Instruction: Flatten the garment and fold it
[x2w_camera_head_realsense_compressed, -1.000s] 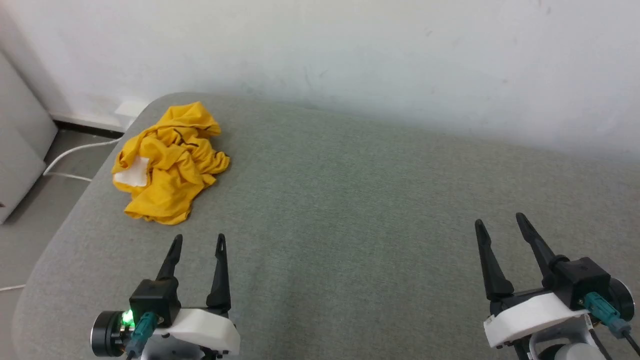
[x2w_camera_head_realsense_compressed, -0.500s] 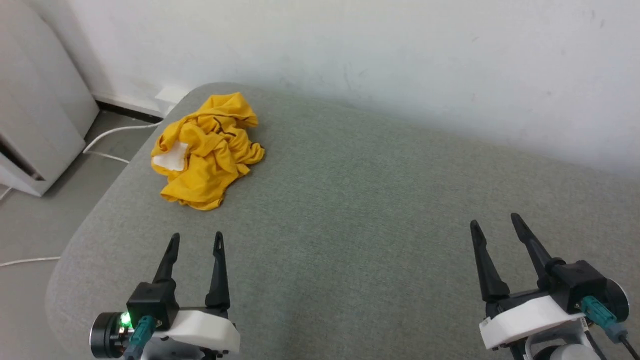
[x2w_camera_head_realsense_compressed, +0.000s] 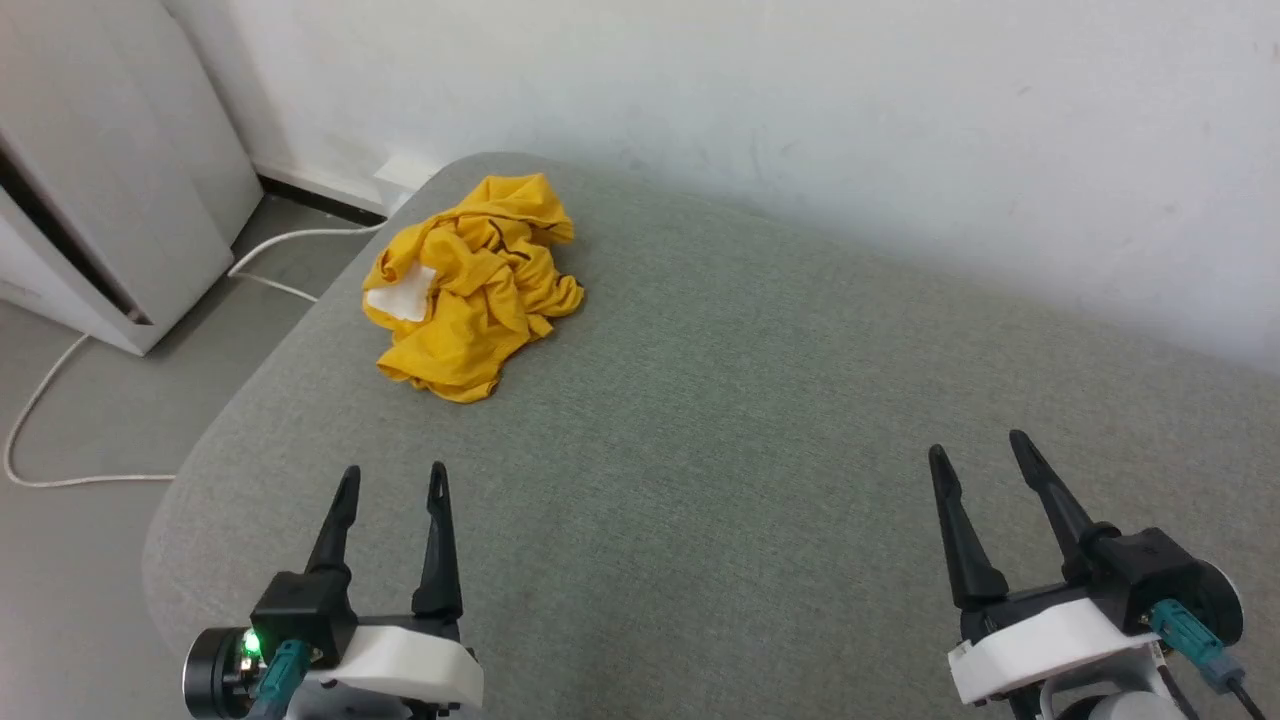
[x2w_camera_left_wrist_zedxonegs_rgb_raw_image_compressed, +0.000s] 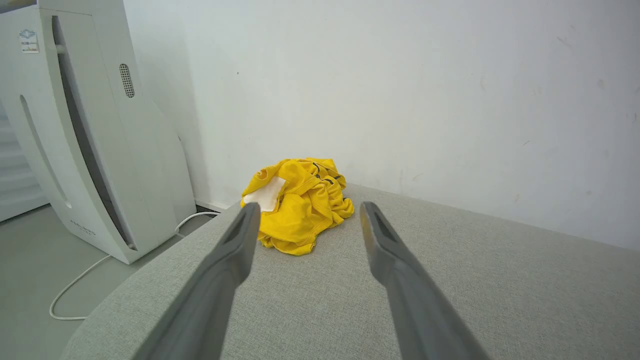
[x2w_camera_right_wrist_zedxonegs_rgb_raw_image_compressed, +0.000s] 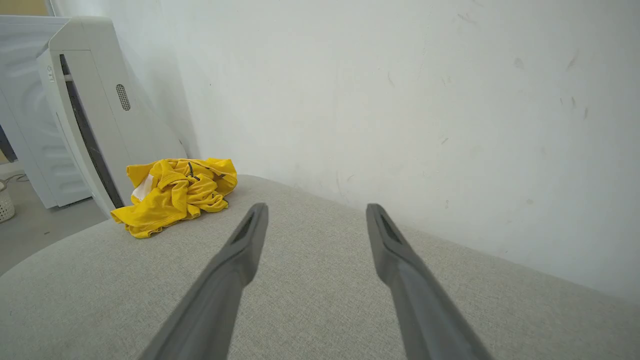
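The garment (x2w_camera_head_realsense_compressed: 470, 290) is a bright yellow shirt crumpled in a heap at the far left corner of the grey padded surface (x2w_camera_head_realsense_compressed: 720, 400), with a white patch and black stripes showing in its folds. My left gripper (x2w_camera_head_realsense_compressed: 392, 480) hovers open near the front edge, well short of the heap, nothing between its fingers. My right gripper (x2w_camera_head_realsense_compressed: 978, 448) stands open at the lower right, far from the cloth. The left wrist view has the garment (x2w_camera_left_wrist_zedxonegs_rgb_raw_image_compressed: 297, 202) straight ahead between the open fingers (x2w_camera_left_wrist_zedxonegs_rgb_raw_image_compressed: 235, 245). In the right wrist view the garment (x2w_camera_right_wrist_zedxonegs_rgb_raw_image_compressed: 175, 192) lies off to the left.
A white wall (x2w_camera_head_realsense_compressed: 750, 110) runs behind the surface. A white appliance (x2w_camera_head_realsense_compressed: 110, 170) stands on the floor at the left, with a white cable (x2w_camera_head_realsense_compressed: 60, 400) trailing beside the surface's rounded left edge. In the right wrist view a white basket (x2w_camera_right_wrist_zedxonegs_rgb_raw_image_compressed: 5, 205) sits at the far left.
The head camera has turned left, so the whole picture shifted right and more of the appliance came into view. The garment lies as before. Both grippers stay open but have shifted a little sideways.
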